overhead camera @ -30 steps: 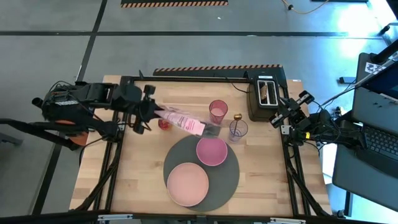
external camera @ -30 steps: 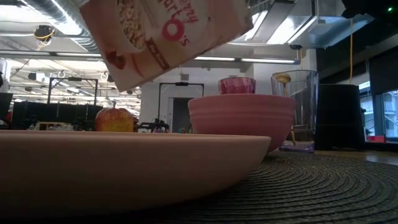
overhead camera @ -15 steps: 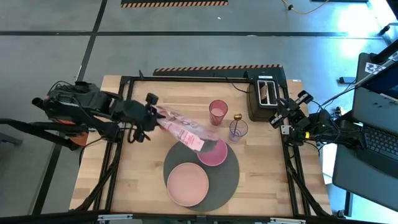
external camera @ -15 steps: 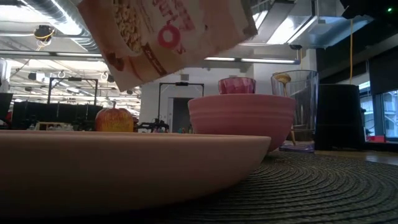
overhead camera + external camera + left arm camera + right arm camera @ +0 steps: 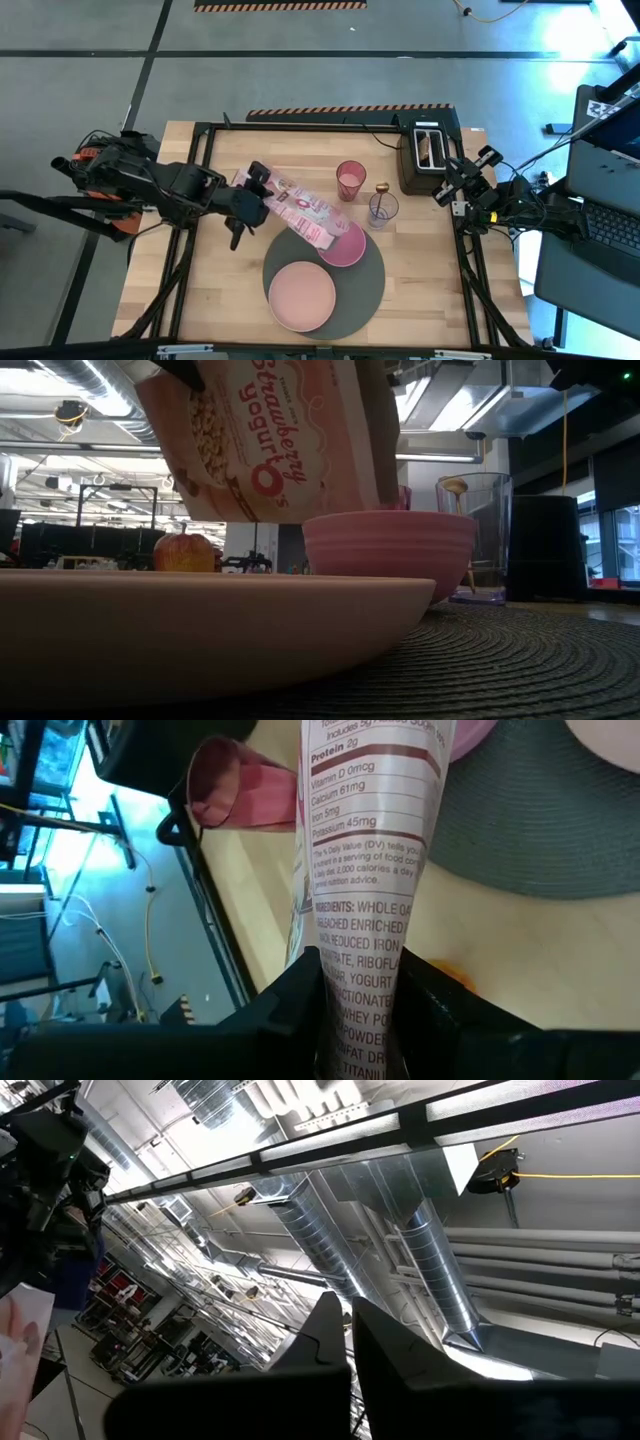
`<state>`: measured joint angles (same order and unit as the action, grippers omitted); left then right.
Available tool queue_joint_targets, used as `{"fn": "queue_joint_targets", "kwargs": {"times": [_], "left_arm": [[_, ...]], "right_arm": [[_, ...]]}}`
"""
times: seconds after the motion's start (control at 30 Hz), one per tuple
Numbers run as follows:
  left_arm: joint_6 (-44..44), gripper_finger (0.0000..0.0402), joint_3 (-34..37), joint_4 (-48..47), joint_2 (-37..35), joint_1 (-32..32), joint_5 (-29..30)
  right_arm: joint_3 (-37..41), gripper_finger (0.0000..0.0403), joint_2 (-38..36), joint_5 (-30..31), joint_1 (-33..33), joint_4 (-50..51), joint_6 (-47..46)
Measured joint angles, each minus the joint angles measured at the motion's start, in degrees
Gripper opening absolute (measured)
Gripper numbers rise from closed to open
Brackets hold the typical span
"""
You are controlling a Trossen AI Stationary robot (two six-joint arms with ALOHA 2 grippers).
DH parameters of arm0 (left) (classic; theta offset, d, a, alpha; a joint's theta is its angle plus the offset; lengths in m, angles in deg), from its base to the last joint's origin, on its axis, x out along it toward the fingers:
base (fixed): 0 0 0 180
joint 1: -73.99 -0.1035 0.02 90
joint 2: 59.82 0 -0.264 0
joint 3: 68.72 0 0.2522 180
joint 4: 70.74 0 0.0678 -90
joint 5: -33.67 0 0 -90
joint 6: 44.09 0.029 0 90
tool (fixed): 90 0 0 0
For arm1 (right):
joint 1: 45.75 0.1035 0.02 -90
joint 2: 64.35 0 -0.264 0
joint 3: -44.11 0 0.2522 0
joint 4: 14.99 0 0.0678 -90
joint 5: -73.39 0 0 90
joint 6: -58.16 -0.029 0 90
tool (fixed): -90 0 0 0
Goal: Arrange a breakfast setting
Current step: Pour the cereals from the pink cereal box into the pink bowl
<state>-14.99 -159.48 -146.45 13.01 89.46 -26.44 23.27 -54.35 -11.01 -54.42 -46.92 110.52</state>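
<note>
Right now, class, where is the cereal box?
The cereal box is held tilted in the left gripper, its far end over the pink bowl, centre-table in the high view.

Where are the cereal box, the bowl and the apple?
cereal box [image 5: 300, 210], high view, middle of its printed face
bowl [image 5: 388, 552], low view, front of its outer wall
apple [image 5: 184, 552], low view, middle of its red side

Robotics lab or workshop, exposed ceiling ducts [image 5: 400, 1230], hazard-striped concrete floor [image 5: 280, 6], wooden bench [image 5: 240, 300]
</note>
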Motion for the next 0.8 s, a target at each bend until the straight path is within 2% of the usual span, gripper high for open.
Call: {"fn": "queue_joint_targets", "kwargs": {"times": [0.17,0.37,0.8], "left_arm": [[0.5,0.0097,-2.2,-1.1,0.0,1.0,-0.1],[7.3,0.0096,-2.7,-1.6,0.0,3.1,-0.8],[10.2,0.0096,-2.7,-1.4,1.6,3.5,3.7]], "right_arm": [[0.0,0.0000,0.0,0.0,0.0,0.0,0.0],[0.0,0.0000,0.0,0.0,0.0,0.0,0.0],[0.0,0.0000,0.0,0.0,0.0,-0.1,0.1]]}}
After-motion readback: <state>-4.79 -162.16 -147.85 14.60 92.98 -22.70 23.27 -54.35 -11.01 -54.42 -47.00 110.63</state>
